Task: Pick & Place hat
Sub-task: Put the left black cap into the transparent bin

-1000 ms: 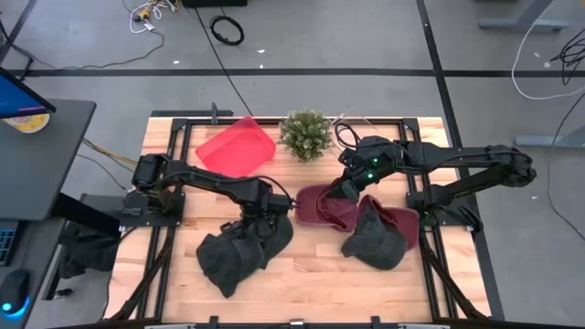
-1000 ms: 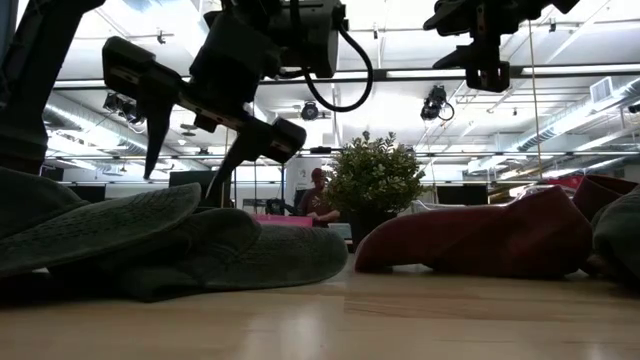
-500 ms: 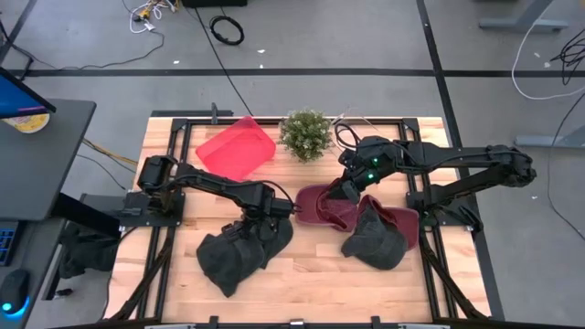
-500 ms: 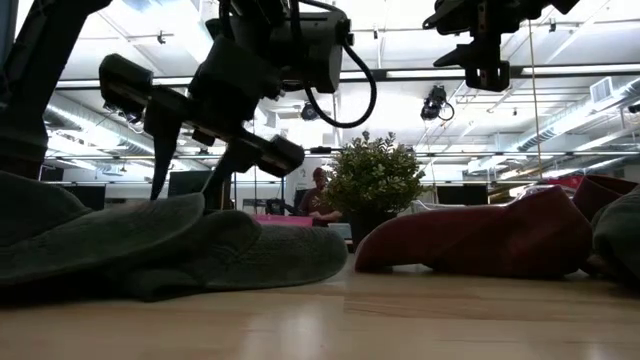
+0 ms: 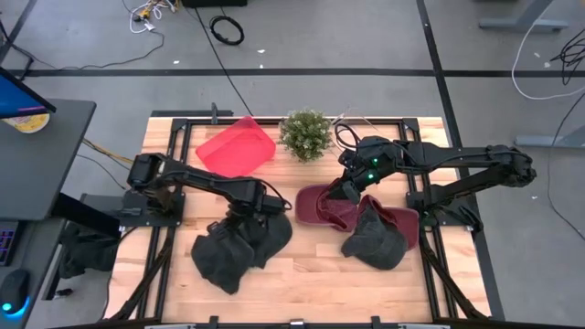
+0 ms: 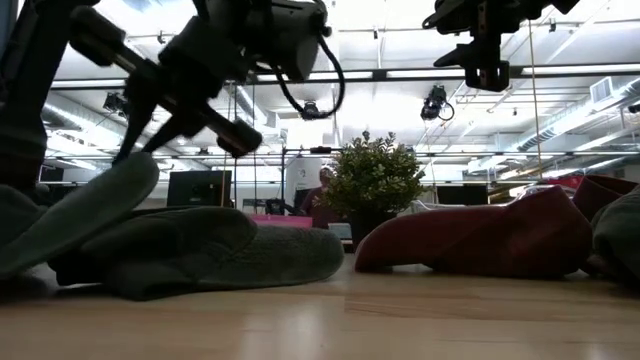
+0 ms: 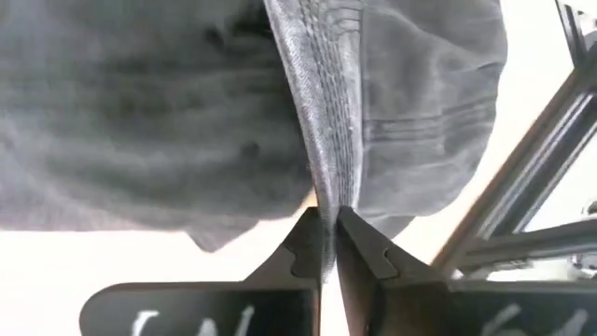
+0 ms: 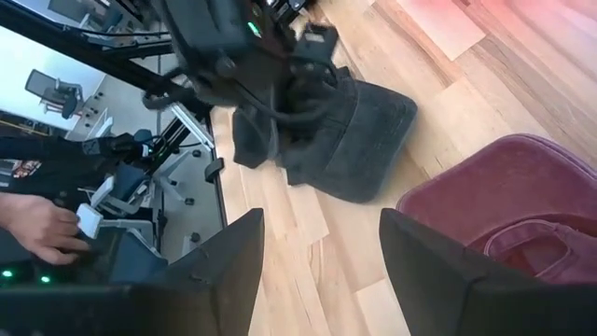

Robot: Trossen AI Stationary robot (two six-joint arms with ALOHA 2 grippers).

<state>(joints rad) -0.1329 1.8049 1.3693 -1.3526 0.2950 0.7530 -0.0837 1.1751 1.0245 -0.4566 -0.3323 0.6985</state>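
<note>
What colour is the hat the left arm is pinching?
Dark grey hat, clearest from the high view; the left gripper pinches its brim.

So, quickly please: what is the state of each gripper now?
Left gripper: closed on the grey hat, pinching a fold.
Right gripper: open, empty, above the maroon hat.

No readable text, label, brand, number or sign anywhere in these views.
</note>
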